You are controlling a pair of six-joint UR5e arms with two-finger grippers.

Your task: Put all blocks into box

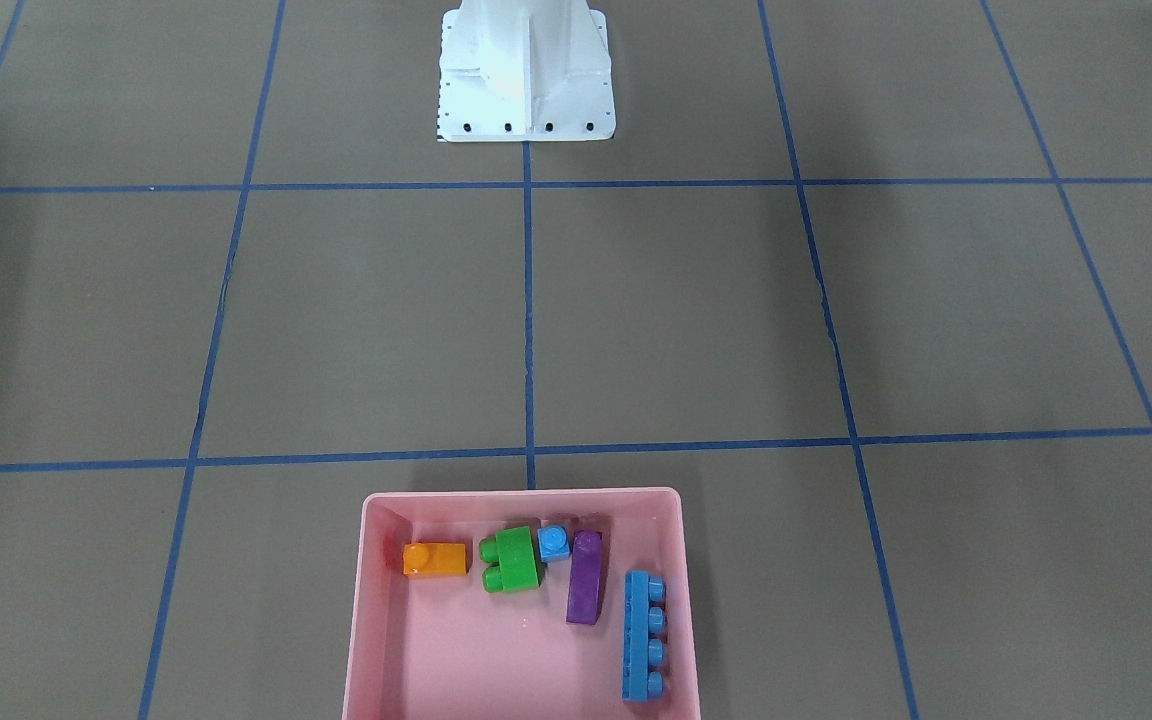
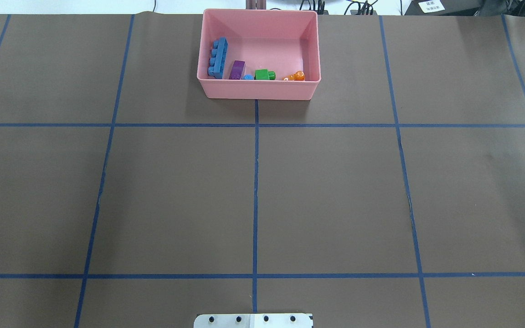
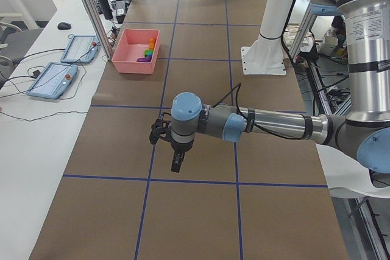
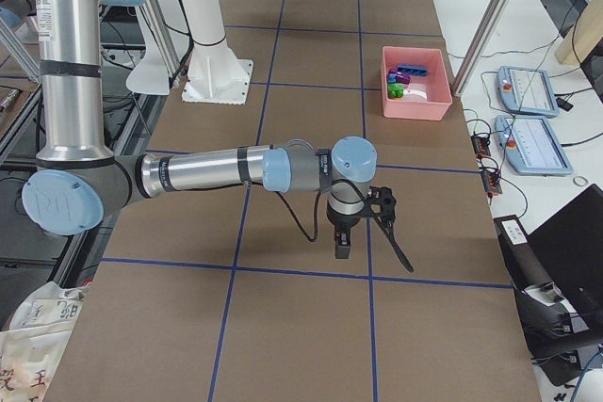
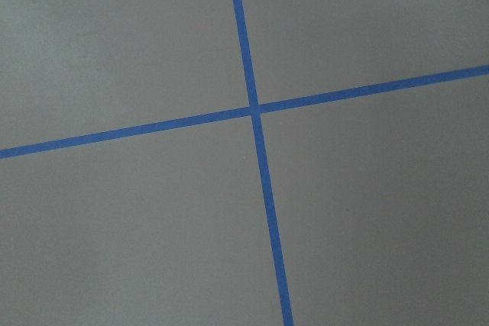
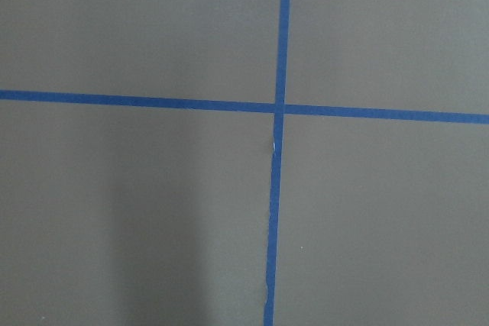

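Note:
The pink box stands at the table's far edge from the robot, also in the overhead view. Inside it lie the orange sloped brick, green two-stud brick, tiny blue brick, long purple brick and long blue four-stud brick. No brick shows on the table. My left gripper hangs above the table's left end, far from the box; my right gripper hangs above the right end. I cannot tell whether either is open or shut.
The white robot base plate sits at the table's near edge, opposite the box. Blue tape lines grid the brown table. Tablets lie on a side bench beyond the box, behind metal frame posts.

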